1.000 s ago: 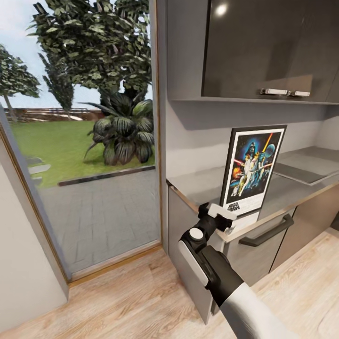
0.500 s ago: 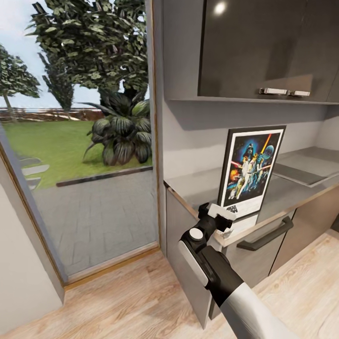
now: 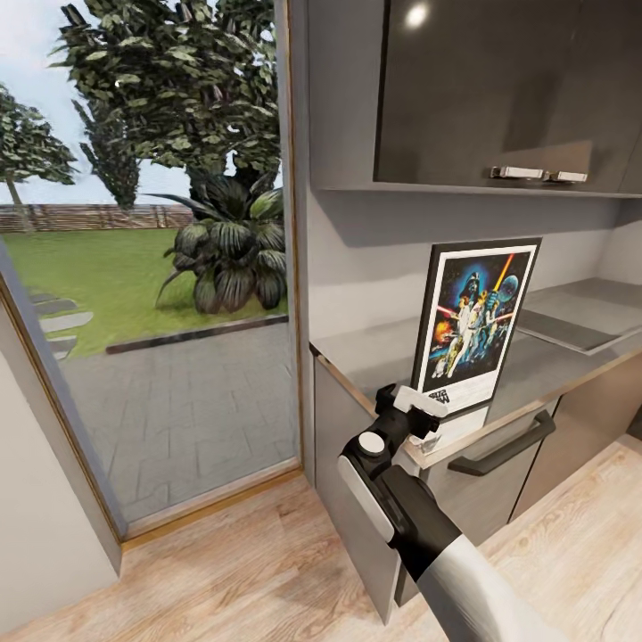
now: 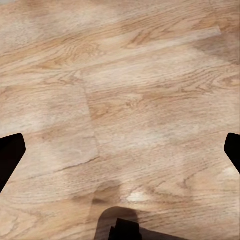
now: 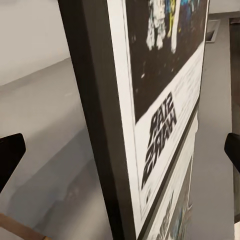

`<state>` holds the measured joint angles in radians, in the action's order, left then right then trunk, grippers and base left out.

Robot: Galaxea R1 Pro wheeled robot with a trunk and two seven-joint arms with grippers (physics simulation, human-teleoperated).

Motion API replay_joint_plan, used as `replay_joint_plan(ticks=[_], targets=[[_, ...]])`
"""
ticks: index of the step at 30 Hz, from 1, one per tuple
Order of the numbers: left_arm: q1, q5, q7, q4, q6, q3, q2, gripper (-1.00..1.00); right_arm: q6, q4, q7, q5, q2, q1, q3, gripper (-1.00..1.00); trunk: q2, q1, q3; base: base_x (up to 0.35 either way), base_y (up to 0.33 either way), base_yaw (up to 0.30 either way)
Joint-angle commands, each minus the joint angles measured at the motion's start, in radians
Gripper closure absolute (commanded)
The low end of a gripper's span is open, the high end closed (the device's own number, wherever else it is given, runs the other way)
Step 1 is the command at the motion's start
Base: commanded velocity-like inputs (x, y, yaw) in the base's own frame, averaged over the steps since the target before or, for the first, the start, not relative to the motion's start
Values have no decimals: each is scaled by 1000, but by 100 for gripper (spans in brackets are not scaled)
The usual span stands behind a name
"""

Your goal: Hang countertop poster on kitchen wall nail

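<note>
1. Head view: the poster stands upright on the kitchen countertop, near its front edge.
2. The right gripper sits at the poster's lower left corner; whether it grips is unclear.
3. Right wrist view: dark fingertips stand wide apart, with the poster's edge between them.
4. Left wrist view: its fingertips are spread wide, empty, over wooden floor.

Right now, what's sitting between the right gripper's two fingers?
The poster's lower left edge, black frame toward the camera, stands between the spread fingertips in the right wrist view; the right gripper meets that corner in the head view.

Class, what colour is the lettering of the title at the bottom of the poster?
Black on a white border, clearest in the right wrist view of the poster.
</note>
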<state>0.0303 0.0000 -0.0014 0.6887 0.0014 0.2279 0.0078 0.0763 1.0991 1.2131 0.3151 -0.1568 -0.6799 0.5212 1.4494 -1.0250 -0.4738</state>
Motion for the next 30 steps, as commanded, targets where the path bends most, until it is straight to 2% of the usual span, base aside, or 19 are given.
replay_joint_plan(ticks=[1,20,21,30], targets=[[0,0,0,2,0,1,0,-100,8,1,6,4,0,-1,2,-100,1,0,-1,0,0,0],[0,0,-1,3,0,1,0,-100,9,1,6,4,0,-1,3,-100,1,0,-1,18,0,0],[0,0,-1,3,0,1,0,-100,9,1,6,4,0,-1,3,100,1,0,-1,5,0,0],[0,0,-2,3,0,1,0,-100,9,2,6,4,0,-1,3,100,1,0,-1,1,0,0]])
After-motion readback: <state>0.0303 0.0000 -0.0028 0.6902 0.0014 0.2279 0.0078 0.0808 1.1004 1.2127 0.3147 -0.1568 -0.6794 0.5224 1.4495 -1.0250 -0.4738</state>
